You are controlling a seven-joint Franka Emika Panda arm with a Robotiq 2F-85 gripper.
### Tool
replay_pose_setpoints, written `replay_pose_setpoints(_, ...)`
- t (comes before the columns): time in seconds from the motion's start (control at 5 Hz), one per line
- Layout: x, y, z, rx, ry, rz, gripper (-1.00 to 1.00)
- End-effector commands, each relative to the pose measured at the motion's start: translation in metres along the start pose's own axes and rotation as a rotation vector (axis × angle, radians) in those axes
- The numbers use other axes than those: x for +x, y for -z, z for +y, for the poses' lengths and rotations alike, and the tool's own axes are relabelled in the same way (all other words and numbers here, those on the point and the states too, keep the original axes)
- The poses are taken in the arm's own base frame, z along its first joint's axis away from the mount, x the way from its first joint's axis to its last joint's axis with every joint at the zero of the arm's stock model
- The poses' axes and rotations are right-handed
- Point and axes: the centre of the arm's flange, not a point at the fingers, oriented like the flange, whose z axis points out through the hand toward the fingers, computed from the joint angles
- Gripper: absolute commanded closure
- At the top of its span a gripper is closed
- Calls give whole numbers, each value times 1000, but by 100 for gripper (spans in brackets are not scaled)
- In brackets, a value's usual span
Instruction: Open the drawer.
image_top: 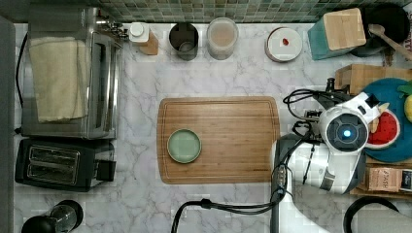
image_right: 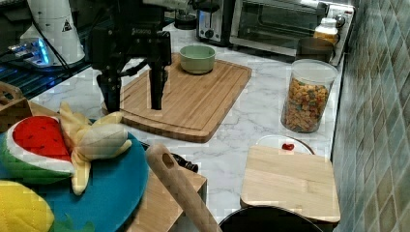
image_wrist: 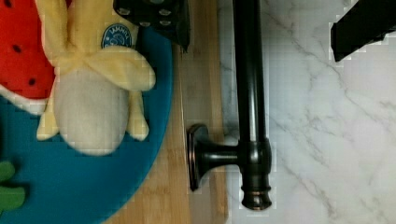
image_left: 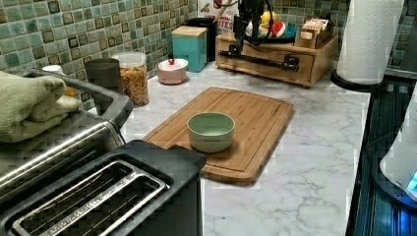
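The gripper (image_right: 135, 104) is hanging with its two black fingers (image_right: 157, 89) spread wide apart, pointing downward and holding nothing. In the wrist view one finger tip is showing over the wooden top beside the blue plate (image_wrist: 93, 186) and the other over the marble, with the drawer's black bar handle (image_wrist: 250, 93) lying between them, untouched by either.

The drawer (image_left: 268, 61) is sitting shut in a light-wood box at the desk's (image_left: 305, 162) far end in the left view, its long black handle running across the front. In the top view the same box is standing along the desk's right edge, with the arm's white wrist (image_top: 345, 133) above it.

On top of the box the blue plate is carrying a plush banana (image_wrist: 88, 93) and a plush watermelon slice (image_right: 36, 145). A small round blue sticker on the banana is bearing white lettering too small to read. A package behind the box in the left view is showing the red letters "ITES" (image_left: 224, 22).

The bamboo cutting board (image_top: 218, 138) is lying at the desk's middle with a green bowl (image_top: 184, 145) on it, well apart from the fingers.
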Motion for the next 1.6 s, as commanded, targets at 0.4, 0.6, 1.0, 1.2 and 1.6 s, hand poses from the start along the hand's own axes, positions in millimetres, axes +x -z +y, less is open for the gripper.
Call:
replay_pose_setpoints(0.4,-58,-76,-7,53,-90,-51,-100)
replay_pose_setpoints(0.6,-52,-80,-15,60,-50,-40,-100)
replay_pose_setpoints(1.0,-27,-54,-42,47,-29,-21,-100)
replay_pose_setpoints(1.2,-14,-35,-69,98,44,-24,-100)
replay_pose_setpoints(1.6,-22,-26,-133,136,129,84,-100)
